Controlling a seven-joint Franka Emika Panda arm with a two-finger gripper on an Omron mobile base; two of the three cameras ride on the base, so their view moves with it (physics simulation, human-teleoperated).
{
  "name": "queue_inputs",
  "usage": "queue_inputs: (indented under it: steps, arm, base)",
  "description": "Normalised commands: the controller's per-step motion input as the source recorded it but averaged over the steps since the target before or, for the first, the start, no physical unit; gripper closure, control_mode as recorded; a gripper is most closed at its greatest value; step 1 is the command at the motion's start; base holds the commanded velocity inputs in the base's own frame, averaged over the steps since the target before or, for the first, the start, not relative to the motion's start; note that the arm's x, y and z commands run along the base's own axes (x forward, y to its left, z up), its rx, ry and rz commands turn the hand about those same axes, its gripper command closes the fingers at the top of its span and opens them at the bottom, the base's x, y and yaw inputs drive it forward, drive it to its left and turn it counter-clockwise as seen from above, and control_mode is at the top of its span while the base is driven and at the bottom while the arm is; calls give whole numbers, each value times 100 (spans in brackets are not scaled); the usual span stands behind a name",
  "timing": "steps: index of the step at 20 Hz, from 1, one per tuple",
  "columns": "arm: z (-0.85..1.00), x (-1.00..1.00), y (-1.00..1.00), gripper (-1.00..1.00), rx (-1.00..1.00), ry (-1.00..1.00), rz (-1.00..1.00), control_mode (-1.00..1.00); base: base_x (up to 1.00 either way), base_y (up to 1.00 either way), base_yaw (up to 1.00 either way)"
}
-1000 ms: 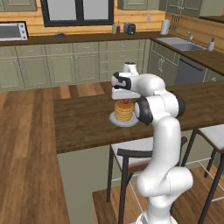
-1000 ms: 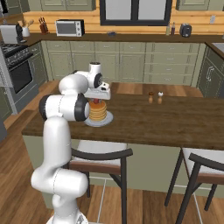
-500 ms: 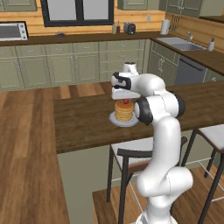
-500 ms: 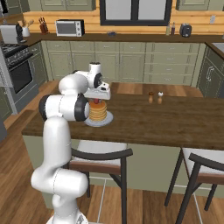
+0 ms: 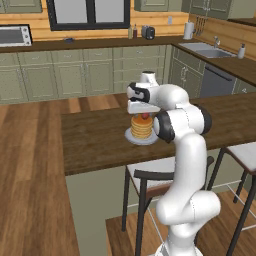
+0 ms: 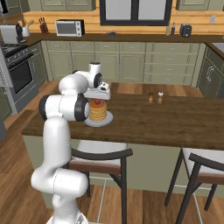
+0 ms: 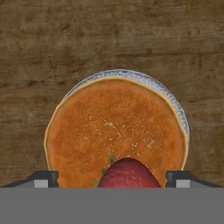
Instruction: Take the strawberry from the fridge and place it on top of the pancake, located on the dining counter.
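The strawberry [image 7: 127, 173] sits on the pancake [image 7: 116, 131], on the dining counter [image 7: 39, 52].

Gripper [image 7: 112, 179] now spread wide over pancake [image 7: 117, 131] stack on dining counter [image 7: 109, 39], where earlier frames gave no such view of parted fingers. In hand view, fingertips [image 7: 43, 178] stand well apart on either side of strawberry [image 7: 127, 174], clear of fruit, which rests on top pancake. Base views: arm, plate [image 5: 142, 139], stack unmoved in place; strawberry [image 5: 145, 116] seen red atop stack just below hand.
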Motion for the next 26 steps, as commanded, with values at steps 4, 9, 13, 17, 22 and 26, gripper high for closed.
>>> queue_inputs:
  steps: [4,9,13,17,22,26]
  arm:
    - [0,0,7,-100,-1,0,0,-100]
    - [11,-1,2,-100,-1,0,0,-100]
    - [20,0,0,-100,0,0,0,-100]
    - [32,0,0,-100,0,-1,0,-100]
    - [55,-38,0,-100,0,-4,0,-100]
    - [33,-100,0,-100,0,-6,-5,-100]
  base:
    - [0,0,0]
    - [0,0,0]
    - [0,0,0]
    - [0,0,0]
    - [0,0,0]
    - [0,0,0]
